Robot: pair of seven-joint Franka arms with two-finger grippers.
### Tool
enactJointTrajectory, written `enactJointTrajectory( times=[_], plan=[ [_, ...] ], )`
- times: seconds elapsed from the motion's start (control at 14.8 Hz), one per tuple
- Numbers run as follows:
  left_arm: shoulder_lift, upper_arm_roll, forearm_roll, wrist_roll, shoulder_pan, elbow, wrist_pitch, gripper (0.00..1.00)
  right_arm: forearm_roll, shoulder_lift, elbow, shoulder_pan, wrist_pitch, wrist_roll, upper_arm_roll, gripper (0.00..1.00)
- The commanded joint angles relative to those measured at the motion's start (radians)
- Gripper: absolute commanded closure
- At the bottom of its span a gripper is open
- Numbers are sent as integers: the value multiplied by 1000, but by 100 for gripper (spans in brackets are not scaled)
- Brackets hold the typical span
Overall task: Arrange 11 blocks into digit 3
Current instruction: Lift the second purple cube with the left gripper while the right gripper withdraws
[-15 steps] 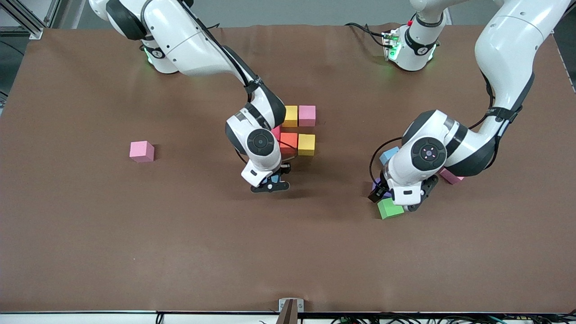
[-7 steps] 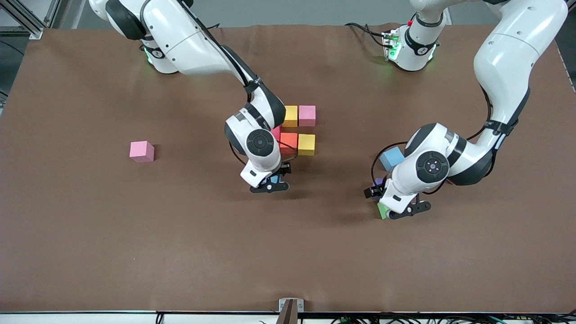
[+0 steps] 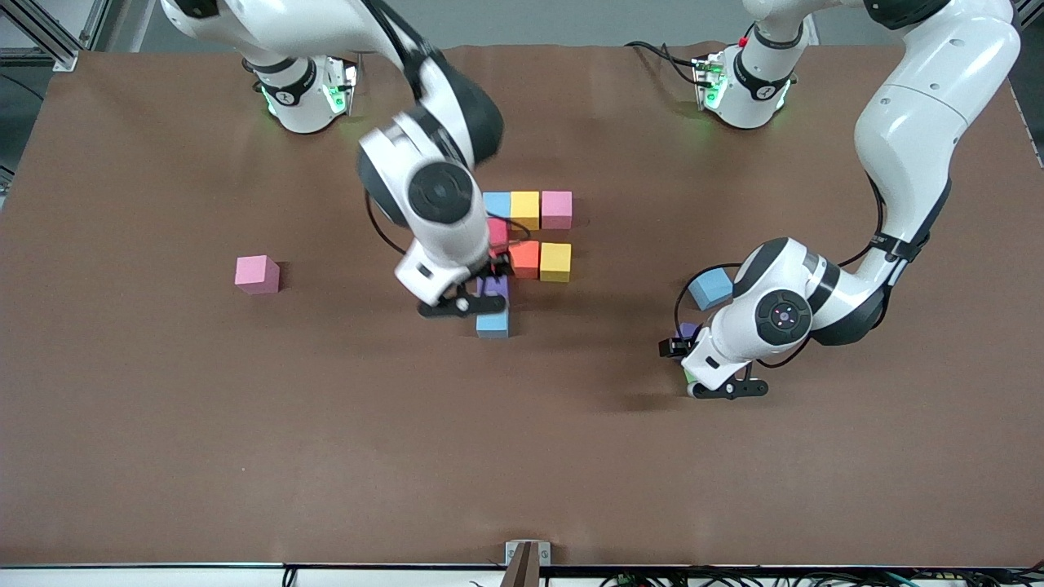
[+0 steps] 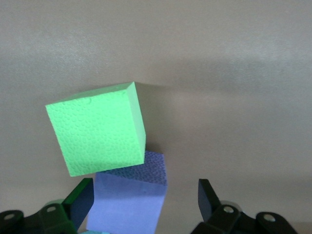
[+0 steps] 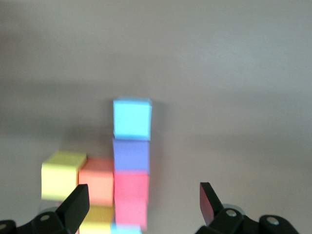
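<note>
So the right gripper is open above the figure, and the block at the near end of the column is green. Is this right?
Not quite: that end block is blue, as the front view shows. The right gripper is indeed open above the figure.

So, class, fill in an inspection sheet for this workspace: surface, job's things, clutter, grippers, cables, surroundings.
Surface: brown table.
Job's things: partial digit 3 of touching cubes; its nearest cube is the blue block, next to the purple block. Lone pink block toward the right arm's end; light blue block and green block toward the left arm's.
Clutter: nothing seen.
Grippers: right gripper open, above the purple block; left gripper open, by the green block.
Cables: black cable beside the left arm's base.
Surroundings: metal frame.
</note>
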Motion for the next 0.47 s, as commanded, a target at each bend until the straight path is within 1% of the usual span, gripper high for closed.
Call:
enactJointTrajectory(
  times=[0.0, 0.13, 0.2, 0.34, 0.4],
  plan=[
    [-9, 22, 6, 24, -14, -3, 0, 5, 3, -170, -67, -50, -126, -20, 10, 0],
    [-7, 26, 7, 24, -14, -11, 0, 4, 3, -253, -73, -74, -223, -21, 10, 0],
    [-6, 28, 7, 24, -15, -15, 0, 4, 5, -296, -96, -88, -248, -23, 10, 0],
    [-12, 28, 7, 24, -11, -32, -7, 3, 5, -394, -187, -122, -251, -52, 10, 0],
    [-15, 28, 6, 16, -12, -34, -12, 3, 5, -431, -220, -149, -256, -99, 8, 0]
  ],
)
